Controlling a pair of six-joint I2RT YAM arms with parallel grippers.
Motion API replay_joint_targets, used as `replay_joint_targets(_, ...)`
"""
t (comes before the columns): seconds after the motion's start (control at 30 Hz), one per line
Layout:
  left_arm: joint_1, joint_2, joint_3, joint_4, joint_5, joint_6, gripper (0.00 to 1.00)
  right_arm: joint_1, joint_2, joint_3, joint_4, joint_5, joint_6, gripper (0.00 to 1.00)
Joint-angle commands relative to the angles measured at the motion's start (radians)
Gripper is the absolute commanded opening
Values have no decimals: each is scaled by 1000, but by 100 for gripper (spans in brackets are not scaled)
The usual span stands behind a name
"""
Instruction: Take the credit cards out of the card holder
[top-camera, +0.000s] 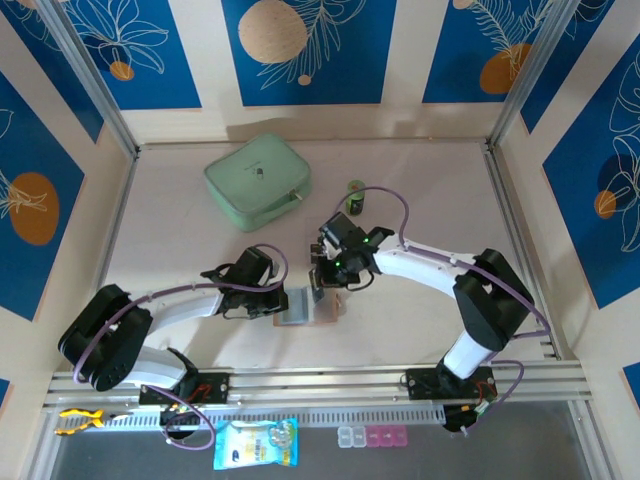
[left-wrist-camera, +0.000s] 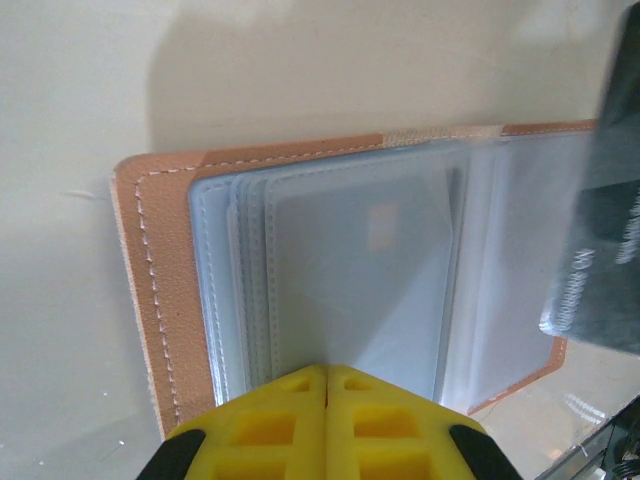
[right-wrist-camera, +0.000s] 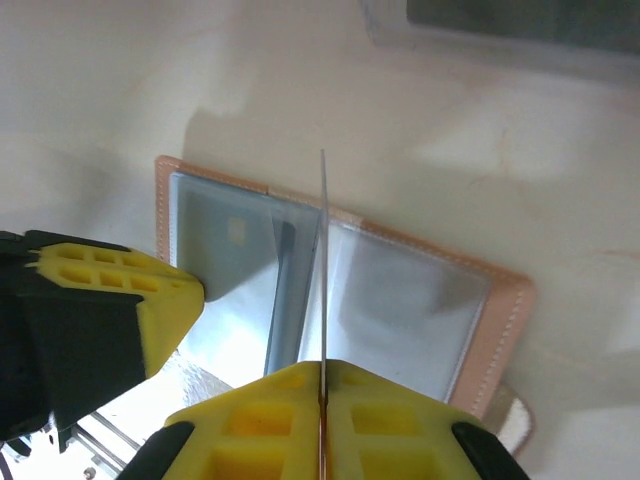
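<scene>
Top external: high behind the arm bases, facing down over the counter (top-camera: 450, 190). Wrist views: close-up, looking downward past left claw (left-wrist-camera: 325, 372) and right claw (right-wrist-camera: 322, 368). All three share the open card holder (top-camera: 298, 312), toward 6 o'clock.

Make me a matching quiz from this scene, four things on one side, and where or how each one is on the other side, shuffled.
Things:
1 card holder
2 credit card
3 mint-green case
4 left gripper

States:
A closed, at the back of the table, left of centre
B lying open between the two arms
C shut on the holder's edge
D pinched edge-on in the right gripper

Pairs: 1-B, 2-D, 3-A, 4-C
</scene>
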Motion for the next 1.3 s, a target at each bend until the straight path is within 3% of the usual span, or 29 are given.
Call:
replay_joint_targets(0.0,-7,2,-28,-57,-13,4,5,-30,-40,55,-80,-42,-223,9)
replay_joint_targets(0.1,-7,-9,-25,-69,-18,8,6,-71,-26,112,-154,-75,-412,8)
replay_joint_targets(0.23,-7,-23,-6,-109,-37,29,15,-129,15,207,-275,-122,-670,7)
replay_joint_targets(0.57,-6,-42,20,-129,-42,31,18,-156,137,394,-445,-29,-1245,0)
replay_joint_targets(0.87,-6,-53,19,-138,-45,30,18,-199,249,575,-531,-23,-1420,0)
replay_joint_targets(1.27,-6,-39,21,-120,-45,16,17,-242,382,675,-553,-21,-1484,0)
